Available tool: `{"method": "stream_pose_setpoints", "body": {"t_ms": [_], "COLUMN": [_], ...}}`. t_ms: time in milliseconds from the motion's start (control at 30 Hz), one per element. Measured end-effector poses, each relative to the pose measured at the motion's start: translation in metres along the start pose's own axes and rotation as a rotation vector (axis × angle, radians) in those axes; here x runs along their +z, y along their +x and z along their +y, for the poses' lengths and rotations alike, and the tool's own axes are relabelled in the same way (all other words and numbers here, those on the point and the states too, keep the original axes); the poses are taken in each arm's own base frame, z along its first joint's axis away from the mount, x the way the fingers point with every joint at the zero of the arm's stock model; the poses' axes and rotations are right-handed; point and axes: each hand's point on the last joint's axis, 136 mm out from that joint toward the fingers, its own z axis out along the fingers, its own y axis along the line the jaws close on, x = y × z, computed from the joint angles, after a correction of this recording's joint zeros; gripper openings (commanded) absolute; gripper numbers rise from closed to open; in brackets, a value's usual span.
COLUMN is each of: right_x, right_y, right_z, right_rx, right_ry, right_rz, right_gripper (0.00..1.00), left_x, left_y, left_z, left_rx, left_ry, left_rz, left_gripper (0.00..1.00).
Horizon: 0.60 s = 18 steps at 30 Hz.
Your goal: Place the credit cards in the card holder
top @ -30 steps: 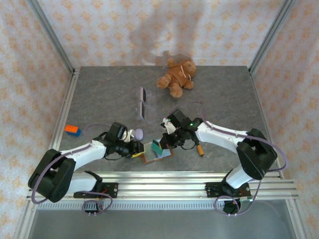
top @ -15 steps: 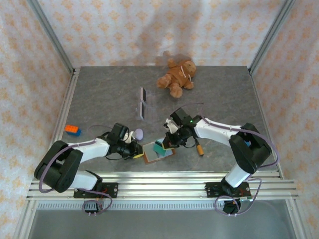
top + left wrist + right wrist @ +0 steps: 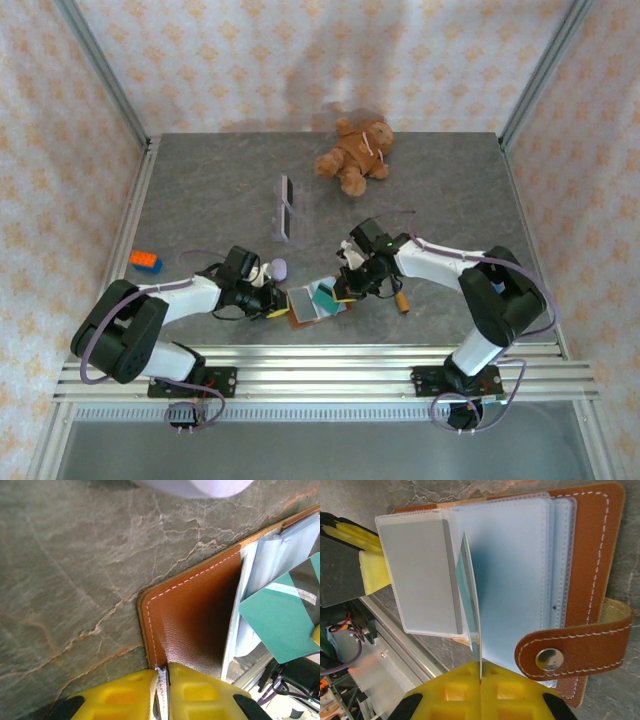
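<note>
The card holder (image 3: pixel 580 550) lies open near the table's front edge, brown leather outside, with pale pockets (image 3: pixel 520 565) and a snap tab (image 3: pixel 570 647). My left gripper (image 3: pixel 163 677) is shut on the edge of its leather cover (image 3: pixel 195 615). My right gripper (image 3: pixel 480 672) is shut on a teal credit card (image 3: pixel 469 595), which stands edge-on with its far end among the pockets. A grey card (image 3: pixel 422 575) sits inside a clear sleeve. From above, the teal card (image 3: pixel 325 295) lies over the card holder (image 3: pixel 303 306) between both grippers. Two more cards (image 3: pixel 286 206) lie mid-table.
A brown teddy bear (image 3: pixel 355 155) lies at the back. A small purple round object (image 3: pixel 279 268) sits just behind my left gripper. An orange and blue block (image 3: pixel 145 262) is at the left, and an orange-tipped pen (image 3: pixel 401 298) is by the right arm. The metal rail (image 3: pixel 330 365) runs close in front.
My right gripper has moved the teal card slightly right over the open holder. My left gripper has closed on the holder's edge.
</note>
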Motion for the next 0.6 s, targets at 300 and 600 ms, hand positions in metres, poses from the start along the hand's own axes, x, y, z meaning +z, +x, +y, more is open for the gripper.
{"method": "stream_pose_setpoints", "body": {"t_ms": [300, 600], "right_x": [-0.0003, 0.0001], "right_y": [0.0007, 0.0019], "right_z": [0.0070, 0.0075], "right_rx": [-0.031, -0.047], "right_ry": [-0.047, -0.076], "right_rz": [0.010, 0.012], "right_gripper": [0.00, 0.00], "left_x": [0.0001, 0.0000], "left_y": [-0.0001, 0.0002], "left_z": [0.0002, 0.0004], "left_rx": [-0.001, -0.002], "left_ry": [-0.002, -0.003], "left_rz": [0.001, 0.002], "left_gripper": [0.16, 0.16]}}
